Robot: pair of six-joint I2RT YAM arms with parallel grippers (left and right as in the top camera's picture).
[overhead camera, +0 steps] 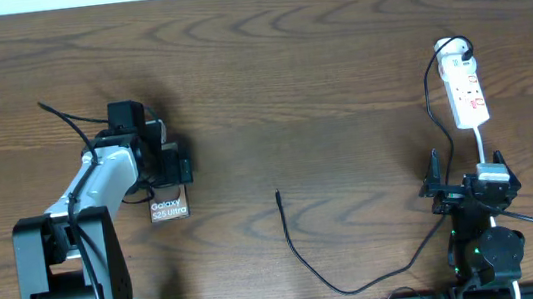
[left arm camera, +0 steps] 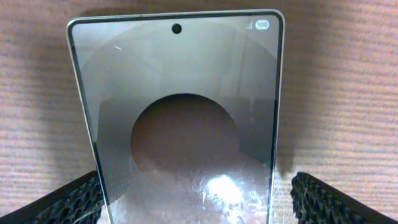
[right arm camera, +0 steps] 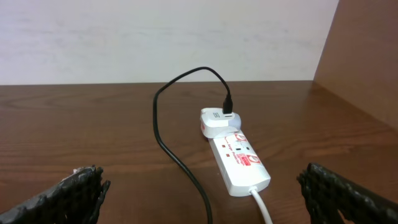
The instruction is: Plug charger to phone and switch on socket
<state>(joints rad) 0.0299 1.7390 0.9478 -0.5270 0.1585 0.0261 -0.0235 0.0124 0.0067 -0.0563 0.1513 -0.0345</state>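
Observation:
The phone (overhead camera: 170, 210) lies flat on the wooden table, its white lettering showing below my left gripper (overhead camera: 169, 184). In the left wrist view the phone (left arm camera: 180, 93) fills the frame, screen up. My left gripper (left arm camera: 194, 199) is open and straddles the phone's middle, with a gap at the right finger. The charger (overhead camera: 303, 258) is a thin black cable; its plug tip (overhead camera: 279, 195) lies loose mid-table, right of the phone. The white socket (overhead camera: 467, 93) lies at the far right. My right gripper (overhead camera: 470, 185) is open and empty just short of it. The right wrist view shows the socket (right arm camera: 239, 163) and the charger (right arm camera: 180, 163).
A white adapter (right arm camera: 217, 122) sits in the socket's far end with the black cable plugged into it. The socket's white cord (right arm camera: 262, 205) runs toward my right gripper (right arm camera: 199, 199). A wooden side wall (right arm camera: 367, 56) stands to the right.

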